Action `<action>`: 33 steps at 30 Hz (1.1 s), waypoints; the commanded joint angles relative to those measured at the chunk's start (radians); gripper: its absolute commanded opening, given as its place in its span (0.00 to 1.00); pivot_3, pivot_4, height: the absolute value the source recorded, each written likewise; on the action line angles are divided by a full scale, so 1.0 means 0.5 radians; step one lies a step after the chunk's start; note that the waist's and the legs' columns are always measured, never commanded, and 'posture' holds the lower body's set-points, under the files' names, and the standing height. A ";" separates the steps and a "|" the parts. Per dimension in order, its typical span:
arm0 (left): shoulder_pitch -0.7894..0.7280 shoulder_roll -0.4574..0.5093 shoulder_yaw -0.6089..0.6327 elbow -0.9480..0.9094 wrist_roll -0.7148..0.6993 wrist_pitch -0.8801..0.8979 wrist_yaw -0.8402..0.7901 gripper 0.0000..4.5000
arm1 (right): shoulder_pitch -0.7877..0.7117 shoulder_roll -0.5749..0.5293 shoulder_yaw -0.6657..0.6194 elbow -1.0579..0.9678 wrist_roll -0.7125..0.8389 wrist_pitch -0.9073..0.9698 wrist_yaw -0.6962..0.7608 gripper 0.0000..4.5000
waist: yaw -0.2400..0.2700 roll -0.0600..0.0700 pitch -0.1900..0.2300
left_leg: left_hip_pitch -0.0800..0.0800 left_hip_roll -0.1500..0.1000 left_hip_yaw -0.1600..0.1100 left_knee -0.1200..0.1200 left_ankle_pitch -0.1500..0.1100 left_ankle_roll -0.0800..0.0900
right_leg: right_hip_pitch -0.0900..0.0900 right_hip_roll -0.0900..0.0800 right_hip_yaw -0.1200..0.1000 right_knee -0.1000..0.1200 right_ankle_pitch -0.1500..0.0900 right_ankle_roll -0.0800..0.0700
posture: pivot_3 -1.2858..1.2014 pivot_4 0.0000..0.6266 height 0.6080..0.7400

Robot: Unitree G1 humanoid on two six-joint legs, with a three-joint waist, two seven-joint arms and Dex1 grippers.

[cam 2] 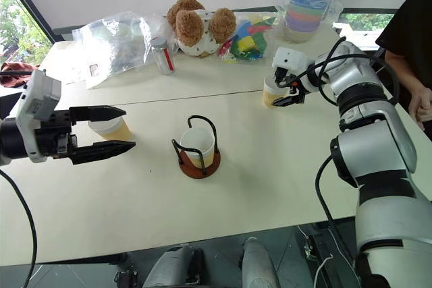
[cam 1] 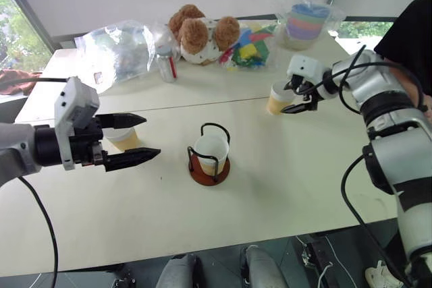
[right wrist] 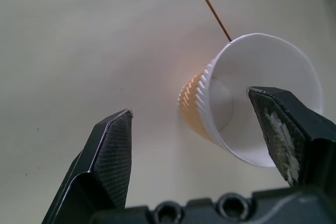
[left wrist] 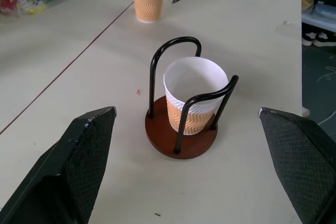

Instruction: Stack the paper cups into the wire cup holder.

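Note:
The wire cup holder [cam 1: 209,166], black loops on a dark red disc, stands mid-table with one paper cup [left wrist: 191,100] upright inside it. A second paper cup [cam 1: 123,139] stands on the table to the left, just behind my left gripper [cam 1: 152,136], which hovers open and empty, pointing at the holder. Another paper cup [right wrist: 252,103] stands to the far right of the holder. My right gripper [right wrist: 197,150] is open over it. One of its fingers [right wrist: 283,129] is over the cup's mouth and the other is outside its wall.
Along the table's back lie crumpled clear plastic bags [cam 1: 115,48], a small bottle [cam 1: 165,62], a teddy bear [cam 1: 200,32], a bag of colourful pieces [cam 1: 250,48] and a wrapped pastel cup stack [cam 1: 307,21]. A person in black [cam 1: 408,28] stands at the far right.

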 commanded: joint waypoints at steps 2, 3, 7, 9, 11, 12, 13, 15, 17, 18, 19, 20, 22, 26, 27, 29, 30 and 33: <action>0.019 -0.008 0.023 -0.008 0.040 -0.039 -0.015 1.00 | -0.024 0.009 -0.078 0.010 -0.046 -0.015 -0.044 0.43 | 0.000 0.000 0.000 | 0.000 0.000 0.000 0.000 0.000 0.000 | 0.000 0.000 0.000 0.005 0.000 0.000 | 0.52 0.24 1.00; 0.026 -0.009 0.028 -0.009 0.045 -0.039 -0.017 1.00 | -0.024 0.014 -0.084 0.013 -0.055 -0.016 -0.050 0.33 | -0.001 0.000 0.000 | 0.000 0.000 0.000 0.000 0.000 0.000 | 0.000 0.000 0.000 0.005 0.000 0.000 | 0.52 0.24 1.00; 0.048 -0.015 0.041 -0.021 0.049 -0.042 -0.009 1.00 | -0.021 0.031 -0.099 0.020 -0.087 -0.022 -0.059 0.01 | -0.002 0.000 0.000 | 0.000 0.000 0.000 0.000 0.000 0.000 | 0.000 0.000 0.000 0.005 0.000 0.000 | 0.52 0.24 1.00; 0.055 -0.019 0.042 -0.025 0.052 -0.043 -0.005 1.00 | -0.024 0.035 -0.103 0.020 -0.103 -0.031 -0.065 0.01 | -0.003 0.000 0.000 | 0.000 0.000 0.000 0.001 0.000 0.000 | 0.000 0.000 0.000 0.007 0.000 0.000 | 0.52 0.24 1.00; 0.073 -0.018 0.051 -0.025 0.064 -0.047 -0.008 1.00 | -0.055 0.032 -0.116 0.006 -0.102 -0.063 -0.048 0.01 | -0.002 0.000 0.000 | 0.001 0.000 0.000 0.001 0.000 -0.001 | 0.000 0.000 0.000 0.008 0.000 0.000 | 0.52 0.24 1.00; 0.082 -0.017 0.056 -0.024 0.070 -0.048 -0.011 1.00 | -0.074 0.028 -0.122 -0.003 -0.102 -0.085 -0.032 0.01 | -0.002 0.000 0.000 | 0.001 0.000 -0.001 0.001 0.001 -0.001 | 0.000 0.000 0.000 0.008 0.000 0.000 | 0.52 0.24 1.00; 0.092 -0.015 0.062 -0.023 0.075 -0.048 -0.015 1.00 | -0.098 0.022 -0.130 -0.015 -0.100 -0.109 -0.006 0.01 | -0.002 0.000 0.000 | 0.001 0.000 0.000 0.001 0.001 -0.001 | 0.000 0.000 0.000 0.008 0.000 0.000 | 0.52 0.24 1.00; 0.123 -0.001 0.078 -0.020 0.092 -0.046 -0.034 1.00 | -0.180 0.012 -0.170 -0.052 -0.063 -0.147 0.117 0.01 | -0.003 0.001 0.000 | 0.001 0.000 0.000 0.001 0.001 -0.001 | 0.000 0.000 0.000 0.008 0.000 0.000 | 0.52 0.24 1.00; 0.175 0.024 0.105 -0.011 0.114 -0.041 -0.073 1.00 | -0.395 0.012 -0.236 -0.291 0.227 -0.044 0.598 0.01 | -0.004 0.007 0.008 | 0.001 0.000 0.000 0.001 0.001 -0.001 | -0.001 0.000 0.000 0.009 0.000 0.000 | 0.52 0.24 1.00; 0.190 0.030 0.114 -0.008 0.121 -0.041 -0.085 1.00 | -0.459 0.006 -0.230 -0.405 0.366 0.021 0.769 0.01 | -0.007 0.009 0.011 | 0.000 0.000 0.001 0.001 0.001 -0.001 | -0.002 0.000 0.001 0.009 0.000 0.000 | 0.52 0.24 1.00; 0.198 0.032 0.118 -0.008 0.124 -0.042 -0.094 1.00 | -0.475 -0.025 -0.170 -0.556 0.535 0.104 0.861 0.01 | -0.010 0.009 0.012 | 0.000 0.000 0.003 0.001 0.001 -0.001 | -0.005 0.000 0.002 0.010 0.000 0.000 | 0.52 0.24 1.00; 0.200 0.032 0.118 -0.008 0.127 -0.045 -0.098 1.00 | -0.439 -0.100 -0.058 -0.820 0.771 0.232 0.885 0.01 | -0.007 0.009 0.011 | 0.000 0.002 0.005 0.000 0.001 -0.001 | -0.009 0.000 0.002 0.015 0.000 0.000 | 0.52 0.24 1.00; 0.199 0.028 0.112 -0.012 0.132 -0.050 -0.101 1.00 | -0.360 -0.224 0.091 -1.247 1.129 0.441 0.885 0.01 | 0.009 0.002 0.008 | 0.000 0.008 0.001 -0.004 0.000 -0.001 | -0.010 0.003 -0.003 0.017 0.000 0.001 | 0.52 0.24 1.00; 0.188 0.010 0.088 -0.021 0.139 -0.062 -0.088 1.00 | -0.228 -0.376 0.216 -1.728 1.471 0.655 0.885 0.01 | 0.024 -0.008 0.003 | 0.002 0.010 -0.008 0.002 -0.004 -0.004 | 0.000 0.001 -0.006 0.013 0.000 0.000 | 0.52 0.24 1.00; 0.187 0.005 0.085 -0.026 0.138 -0.062 -0.082 1.00 | -0.190 -0.412 0.245 -1.818 1.517 0.679 0.885 0.01 | 0.031 -0.008 0.004 | 0.001 0.006 -0.006 0.003 -0.006 -0.001 | 0.002 0.000 -0.006 0.012 0.000 0.000 | 0.52 0.24 1.00; 0.200 -0.003 0.092 -0.041 0.135 -0.063 -0.075 1.00 | -0.119 -0.477 0.291 -1.992 1.605 0.751 0.885 0.01 | 0.054 -0.007 0.005 | 0.001 0.000 -0.004 0.004 -0.009 0.006 | 0.000 -0.005 -0.004 0.011 0.000 0.000 | 0.52 0.24 1.00; 0.209 -0.006 0.099 -0.046 0.133 -0.063 -0.074 1.00 | -0.085 -0.506 0.316 -2.069 1.640 0.783 0.885 0.01 | 0.060 -0.007 0.006 | 0.001 -0.003 -0.004 0.005 -0.009 0.007 | -0.002 -0.010 -0.004 0.012 0.000 0.000 | 0.52 0.24 1.00; 0.222 -0.014 0.107 -0.053 0.130 -0.066 -0.068 1.00 | -0.024 -0.542 0.366 -2.170 1.659 0.794 0.885 0.01 | 0.059 -0.007 0.006 | 0.001 -0.002 -0.004 0.005 -0.005 0.001 | -0.005 -0.010 -0.004 0.013 0.000 0.000 | 0.52 0.24 1.00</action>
